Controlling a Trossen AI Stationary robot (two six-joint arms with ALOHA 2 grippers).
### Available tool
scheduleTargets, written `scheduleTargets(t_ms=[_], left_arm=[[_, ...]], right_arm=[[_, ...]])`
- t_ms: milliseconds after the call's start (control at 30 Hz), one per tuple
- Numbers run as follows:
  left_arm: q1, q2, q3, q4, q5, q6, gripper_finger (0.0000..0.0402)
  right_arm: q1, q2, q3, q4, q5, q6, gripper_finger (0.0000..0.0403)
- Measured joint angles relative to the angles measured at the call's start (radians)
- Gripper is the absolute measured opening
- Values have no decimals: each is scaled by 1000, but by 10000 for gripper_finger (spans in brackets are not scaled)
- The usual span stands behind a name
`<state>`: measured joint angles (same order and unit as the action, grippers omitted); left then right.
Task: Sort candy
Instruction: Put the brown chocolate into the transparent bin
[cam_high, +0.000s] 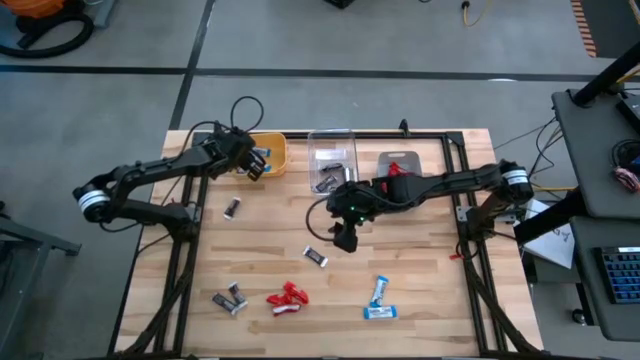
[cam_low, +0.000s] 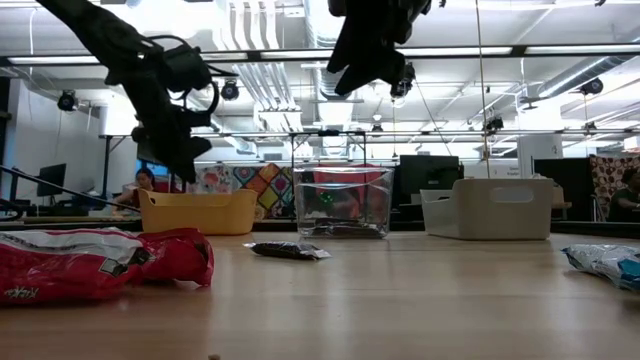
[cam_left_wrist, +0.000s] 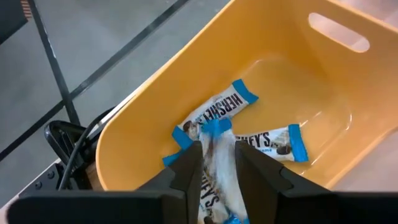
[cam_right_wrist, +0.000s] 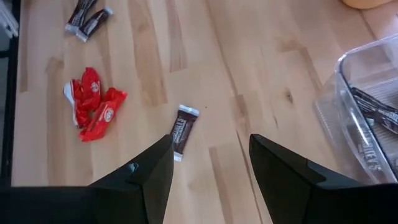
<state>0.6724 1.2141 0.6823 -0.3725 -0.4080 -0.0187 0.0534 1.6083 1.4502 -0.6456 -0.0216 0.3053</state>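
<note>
While the left gripper (cam_left_wrist: 217, 177) pinches a blue-and-white candy (cam_left_wrist: 214, 168) over the yellow bin (cam_left_wrist: 186, 81), three matching sweets lie inside; right gripper (cam_right_wrist: 208, 165), fingers wide, hovers over a dark brown candy (cam_right_wrist: 181, 132) mid-table.

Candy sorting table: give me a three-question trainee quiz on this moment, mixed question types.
1. True or false: the left gripper is above the yellow bin with a blue-and-white candy between its fingers.
2. Multiple choice: which candy lies on the table ahead of the open right gripper? A) a red candy B) a dark brown candy C) a blue-and-white one
3. Fill in: the dark brown candies already sorted lie in the ____ bin.

Key: 1 true; 2 B; 3 clear.
</note>
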Motion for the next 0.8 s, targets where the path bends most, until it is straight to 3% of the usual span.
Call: scheduleTargets(t_ms=[300,800], left_arm=[[-98,-46,-2,-13,7,-71,88],[-561,-147,-4,62,-1,-125,88]], right_arm=[[59,21,-91,161,4,-32,201],[173,144,-374,677,221,-102,201]])
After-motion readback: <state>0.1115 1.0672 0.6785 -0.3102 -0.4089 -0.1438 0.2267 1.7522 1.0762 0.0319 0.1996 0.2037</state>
